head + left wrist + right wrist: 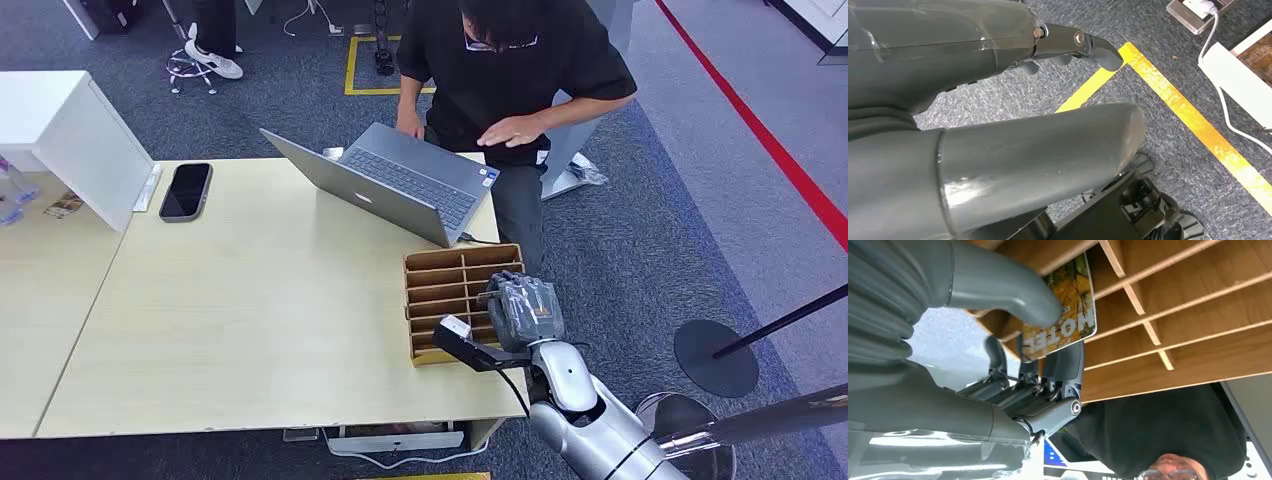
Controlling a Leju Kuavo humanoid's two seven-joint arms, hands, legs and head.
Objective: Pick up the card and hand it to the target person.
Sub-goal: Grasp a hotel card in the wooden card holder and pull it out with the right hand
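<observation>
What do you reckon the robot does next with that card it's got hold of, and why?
Probably lift it up and out. The right hand already pinches the card between thumb and fingers, but the card is still close against the slots of the wooden organizer, and the person sits beyond the table.

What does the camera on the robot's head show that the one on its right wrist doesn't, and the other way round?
Only the head view shows the whole pale table, the open laptop, a dark phone and the red line on the carpet. Only the right wrist view shows the card up close: a yellow picture printed with MOTEL, pinched between the thumb and fingers of the right robot hand. Both show that robot hand, the wooden slotted organizer and the person in black.
</observation>
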